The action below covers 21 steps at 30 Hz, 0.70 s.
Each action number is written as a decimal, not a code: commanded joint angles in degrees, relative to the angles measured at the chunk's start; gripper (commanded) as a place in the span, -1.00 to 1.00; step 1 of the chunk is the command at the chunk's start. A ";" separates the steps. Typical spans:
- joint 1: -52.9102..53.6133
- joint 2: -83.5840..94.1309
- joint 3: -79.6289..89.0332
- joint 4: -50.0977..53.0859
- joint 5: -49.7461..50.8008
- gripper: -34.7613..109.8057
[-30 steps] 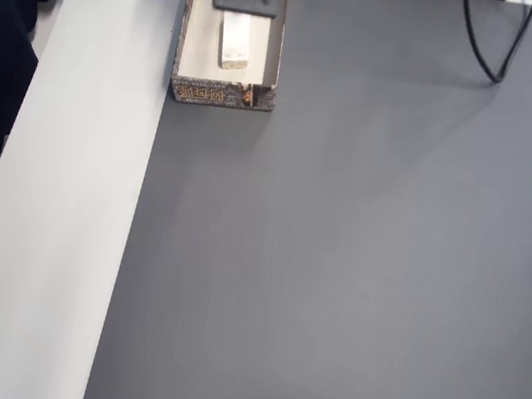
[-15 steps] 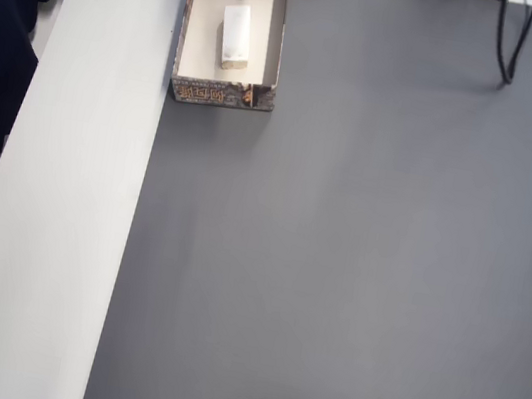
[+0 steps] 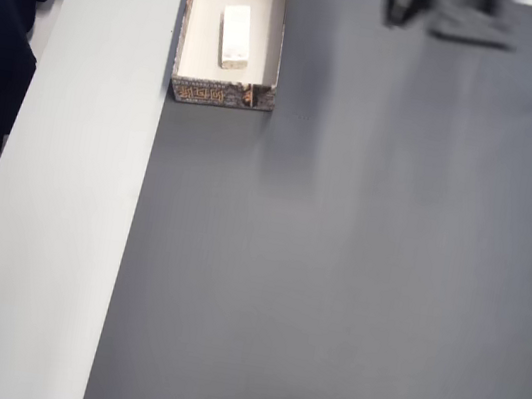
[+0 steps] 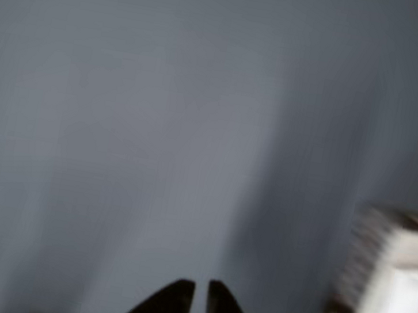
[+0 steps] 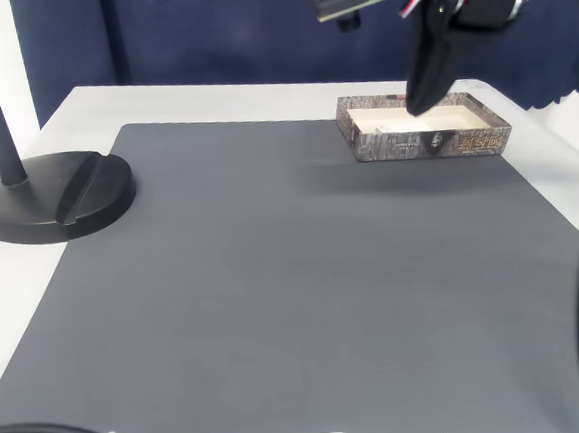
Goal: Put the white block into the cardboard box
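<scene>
Fingers (image 4: 167, 310) were pressed nearly together, holding nothing — the gripper (image 5: 422, 91) hung above the grey mat (image 3: 355, 274). The white block (image 3: 235, 36) lay inside the cardboard box (image 3: 222, 94), long axis along the box's length — rightward of the fingertips in the wrist view.

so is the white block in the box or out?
In. The white block lies flat on the box floor, gripper away.

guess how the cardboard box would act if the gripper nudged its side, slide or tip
The cardboard box would probably slide, not tip: it is shallow, with a wide flat base on the smooth grey mat. It looks light, holding only the small white block, so its thin walls may flex when pushed.
</scene>
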 commanded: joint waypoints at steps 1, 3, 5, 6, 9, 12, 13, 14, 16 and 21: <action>-8.88 7.56 5.62 -1.93 -7.47 -0.54; -12.57 10.72 9.93 -4.48 -8.00 -0.54; -16.17 13.62 13.89 -6.33 -12.13 -0.54; -17.67 14.94 15.73 -7.29 -13.36 -0.54; -21.01 17.67 19.69 -8.17 -17.05 -0.54; -23.12 21.01 22.68 -8.88 -18.54 -0.54; -23.73 21.97 23.47 -8.96 -19.07 -0.54; -24.26 22.94 24.52 -8.96 -20.48 -0.54; -25.40 24.79 27.16 -9.67 -22.68 -0.54; -29.00 28.65 38.23 -19.16 -26.37 -0.54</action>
